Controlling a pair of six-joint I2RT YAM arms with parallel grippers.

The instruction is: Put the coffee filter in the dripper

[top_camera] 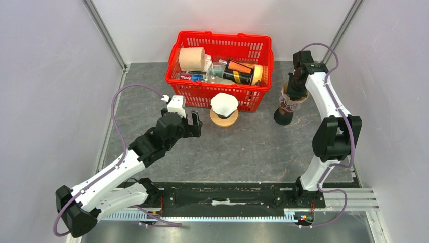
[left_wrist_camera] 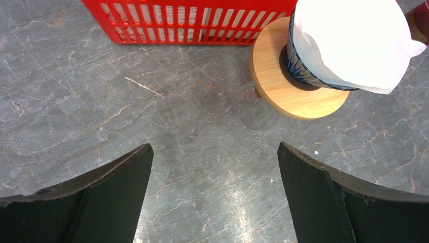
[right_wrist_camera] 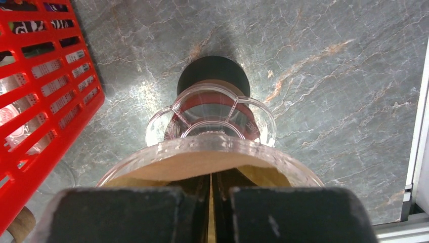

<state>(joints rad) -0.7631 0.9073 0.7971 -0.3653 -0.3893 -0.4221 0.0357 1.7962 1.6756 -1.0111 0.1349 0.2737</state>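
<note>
- The right hand (right_wrist_camera: 211,196) is clamped on the filter (right_wrist_camera: 167,173), which sits inside the dripper (right_wrist_camera: 152,151) — rising without letting go would drag it out.
- The left hand (left_wrist_camera: 214,152) is spread apart, empty, above the counter (left_wrist_camera: 76,91).

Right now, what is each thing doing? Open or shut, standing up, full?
Left gripper: open, holding nothing.
Right gripper: shut on the brown filter.
Brown filter: down inside the clear dripper.
Clear dripper: upright on a dark base.
White filter: sitting in the blue cup.
Blue cup: upright on a wooden disc.
Basket: upright, things inside.
</note>
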